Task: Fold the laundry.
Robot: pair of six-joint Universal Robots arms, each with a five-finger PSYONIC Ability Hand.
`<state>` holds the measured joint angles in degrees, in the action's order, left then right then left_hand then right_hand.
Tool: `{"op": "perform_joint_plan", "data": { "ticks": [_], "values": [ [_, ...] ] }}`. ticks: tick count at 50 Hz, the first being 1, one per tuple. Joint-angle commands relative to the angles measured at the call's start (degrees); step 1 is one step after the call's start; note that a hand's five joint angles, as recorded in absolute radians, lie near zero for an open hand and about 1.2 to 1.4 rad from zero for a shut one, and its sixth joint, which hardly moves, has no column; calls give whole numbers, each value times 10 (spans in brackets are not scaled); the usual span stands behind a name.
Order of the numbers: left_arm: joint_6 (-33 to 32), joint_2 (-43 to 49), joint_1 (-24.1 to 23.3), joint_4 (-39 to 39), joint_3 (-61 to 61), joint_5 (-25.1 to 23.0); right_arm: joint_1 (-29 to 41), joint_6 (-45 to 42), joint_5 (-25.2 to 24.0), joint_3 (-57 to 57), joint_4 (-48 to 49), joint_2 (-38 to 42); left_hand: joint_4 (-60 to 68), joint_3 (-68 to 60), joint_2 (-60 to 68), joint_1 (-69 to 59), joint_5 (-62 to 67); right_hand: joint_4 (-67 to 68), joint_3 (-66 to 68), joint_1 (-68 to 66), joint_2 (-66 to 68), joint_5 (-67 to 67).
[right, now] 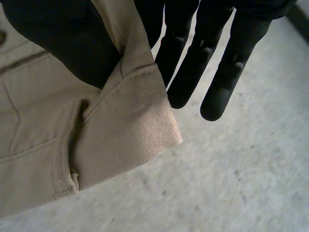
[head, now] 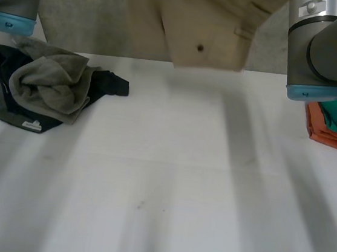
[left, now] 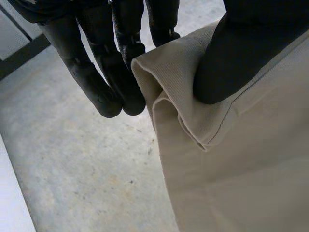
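— What is noted of the cloth itself?
— A beige garment (head: 206, 36) of fine ribbed twill is seen, with stitched seams and a small dark button. It is held up at the far edge of the smooth white table (head: 168, 181).
— How is it gripped?
— A folded edge is pinched under the thumb of the left hand (left: 251, 53). A hemmed corner is pinched between the thumb and straight fingers (right: 193, 72) of the right hand (right: 63, 43).
— Elsewhere?
— A crumpled grey-green cloth (head: 51, 85) is heaped on a black garment (head: 109, 84)

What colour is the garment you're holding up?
Plain beige garment; clearest in the right wrist view.
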<state>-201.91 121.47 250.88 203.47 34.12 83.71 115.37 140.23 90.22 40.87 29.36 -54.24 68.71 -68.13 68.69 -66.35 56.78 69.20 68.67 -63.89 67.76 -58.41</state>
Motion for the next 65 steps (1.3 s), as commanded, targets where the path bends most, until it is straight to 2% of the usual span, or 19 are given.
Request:
{"op": "perform_joint_plan", "data": {
  "ticks": [1, 9, 16, 24, 28, 31, 35, 36, 40, 42, 47, 51, 53, 54, 55, 60, 63, 64, 65],
  "values": [
    [4, -18, 8, -37, 109, 17, -1, -3, -28, 10, -47, 18, 113, -119, 113, -137, 132, 108, 113, -161, 122, -116],
    [14, -47, 4, -20, 333, 19, -9, -9, -75, 103, -64, 55, 113, -119, 113, -137, 132, 108, 113, -161, 122, -116],
    [13, -46, -3, -15, 476, 8, -6, -42, -81, 184, -99, 89, 113, -119, 113, -137, 132, 108, 113, -161, 122, -116],
    [11, -103, 1, -79, 598, -22, -4, -96, -74, 278, -236, 59, 113, -119, 113, -137, 132, 108, 113, -161, 122, -116],
    [-10, -179, 5, -171, 650, -66, 2, -118, -50, 338, -353, -13, 113, -119, 113, -137, 132, 108, 113, -161, 122, -116],
    [-37, -213, 11, -233, 676, -82, 3, -126, -32, 370, -413, -49, 113, -119, 113, -137, 132, 108, 113, -161, 122, -116],
    [-109, -259, 22, -356, 706, -100, 1, -133, -3, 424, -505, -104, 113, -119, 113, -137, 132, 108, 113, -161, 122, -116],
    [-147, -274, 24, -411, 716, -101, -1, -136, 5, 443, -539, -125, 113, -119, 113, -137, 132, 108, 113, -161, 122, -116],
    [-229, -294, 24, -528, 730, -98, -13, -156, 9, 483, -592, -162, 113, -119, 113, -137, 132, 108, 113, -161, 122, -116],
    [-251, -294, 23, -552, 729, -100, -17, -170, 3, 494, -591, -168, 113, -119, 113, -137, 132, 108, 113, -161, 122, -116],
    [-250, -280, 14, -506, 707, -96, -16, -180, -9, 509, -545, -158, 113, -119, 113, -137, 132, 108, 113, -161, 122, -116],
    [-193, -244, 4, -427, 670, -99, -15, -159, -6, 509, -497, -139, 113, -119, 113, -137, 132, 108, 113, -161, 122, -116],
    [-160, -220, 1, -388, 649, -104, -14, -142, 0, 509, -476, -130, -292, 286, -292, 268, -273, 108, 113, -161, 122, -116],
    [-151, -213, -1, -377, 643, -107, -12, -138, 1, 510, -472, -127, -466, 460, -465, 442, -446, 108, 113, -161, 122, -116],
    [-147, -207, -4, -368, 636, -108, -11, -132, 3, 510, -467, -125, -587, 581, -587, 563, -568, 108, 113, -161, 122, -116],
    [-141, -162, -9, -329, 584, -117, -8, -104, 15, 518, -435, -119, -570, 564, -570, 547, -551, 108, 113, -161, 122, -116],
    [-134, -119, -6, -304, 541, -122, -8, -100, 15, 526, -411, -119, -380, 375, -380, 357, -361, 108, 113, -161, 122, -116],
    [-128, -89, -5, -295, 513, -122, -7, -100, 15, 529, -405, -119, -265, 259, -265, 241, -246, 108, 113, -161, 122, -116],
    [-125, -74, -4, -291, 497, -123, -7, -100, 15, 531, -401, -119, -234, 228, -234, 210, -214, 108, 113, -161, 122, -116]
  ]
}}
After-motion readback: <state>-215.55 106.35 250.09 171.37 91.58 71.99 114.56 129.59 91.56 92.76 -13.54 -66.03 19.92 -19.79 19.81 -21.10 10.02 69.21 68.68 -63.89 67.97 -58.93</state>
